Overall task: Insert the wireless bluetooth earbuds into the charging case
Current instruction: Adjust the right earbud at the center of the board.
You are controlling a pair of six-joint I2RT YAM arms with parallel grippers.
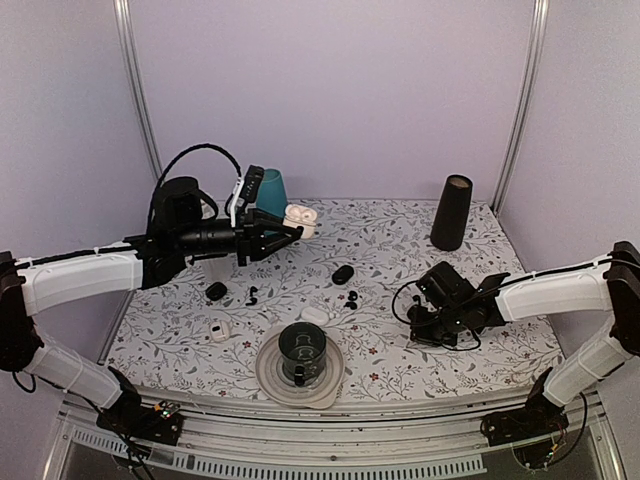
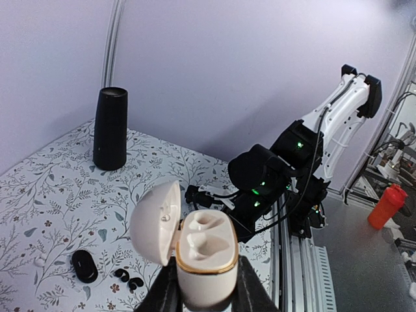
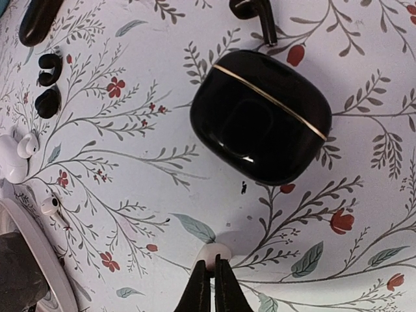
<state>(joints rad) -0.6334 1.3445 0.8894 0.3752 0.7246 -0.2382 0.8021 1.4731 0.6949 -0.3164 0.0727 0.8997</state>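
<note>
Earbud (image 3: 255, 8) just off edge of black case (image 3: 260, 117) | right gripper (image 3: 212, 276) closed

Right hand (image 3: 212, 268), tips together at a white nub (image 3: 213, 250) — closed black case (image 3: 260, 123) just beyond.

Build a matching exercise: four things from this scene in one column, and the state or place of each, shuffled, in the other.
Things
1. white case
2. black case
3. tall black cylinder
4. dark cup

States
a. standing on the round plate
b. lid shut, lying on the table
c. lid open, held in the left gripper
d. upright at the table's far right

Pairs: 1-c, 2-b, 3-d, 4-a
</note>
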